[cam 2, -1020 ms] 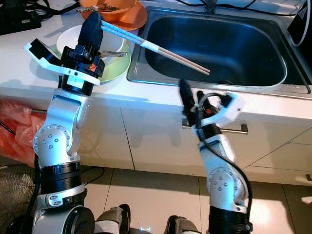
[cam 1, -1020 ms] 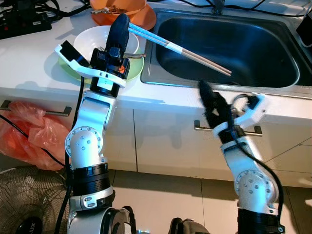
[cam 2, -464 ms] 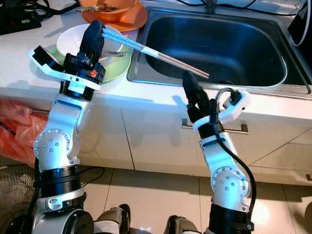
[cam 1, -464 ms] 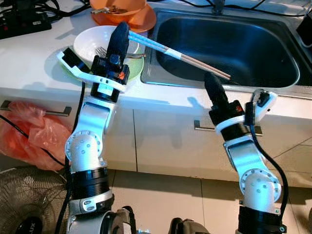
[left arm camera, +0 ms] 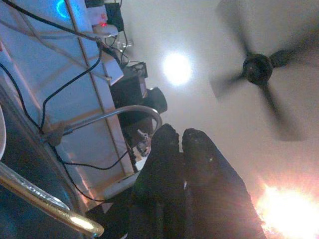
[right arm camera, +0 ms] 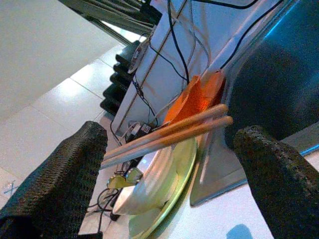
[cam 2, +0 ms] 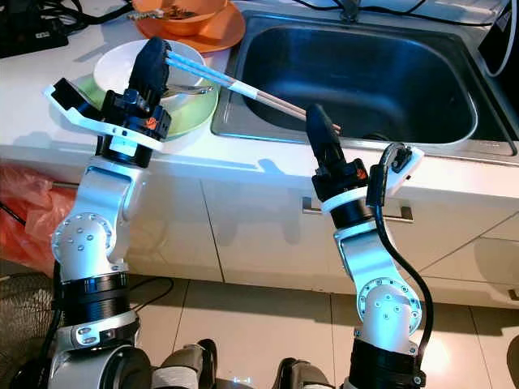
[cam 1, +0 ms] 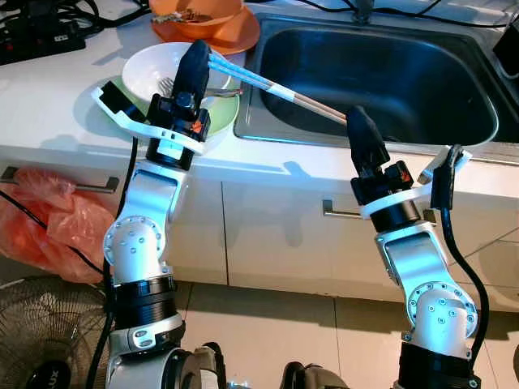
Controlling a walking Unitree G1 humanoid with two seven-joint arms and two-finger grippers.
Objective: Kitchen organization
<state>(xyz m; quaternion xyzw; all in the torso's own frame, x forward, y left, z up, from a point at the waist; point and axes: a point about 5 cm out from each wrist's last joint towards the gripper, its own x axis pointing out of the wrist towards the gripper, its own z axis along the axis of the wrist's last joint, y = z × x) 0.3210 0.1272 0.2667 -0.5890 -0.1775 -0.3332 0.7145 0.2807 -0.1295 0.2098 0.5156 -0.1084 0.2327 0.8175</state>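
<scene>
Reaching up from below the worktop [cam 1: 49, 105] edge, the right hand [cam 1: 362, 139] stands with its fingers spread wide apart, as its wrist view makes plain, and nothing between them; its tip is just beside the free end of the chopsticks [cam 1: 280, 87] at the front rim of the sink [cam 1: 381, 73]. Further left, the left hand [cam 1: 196, 63] is clenched on the other end of the pair, holding them out slantwise over the sink's near corner. They look light and stiff, so weight should be no trouble, but being thin, smooth and round they are likely to roll against each other or swivel in a pinch at one end. A grip nearer the middle, squeezing both sticks together across their length, would probably hold them steadier than one at the tip. The pair is pale at the held end and turns to plain wood colour toward the free end, both sticks lying close and nearly parallel. Behind the left hand a white bowl [cam 1: 154, 69] sits on a green plate [cam 1: 223, 109] with a fork [cam 1: 168, 85] inside, and beyond that stands an orange bowl [cam 1: 195, 12] on an orange plate [cam 1: 243, 34].
</scene>
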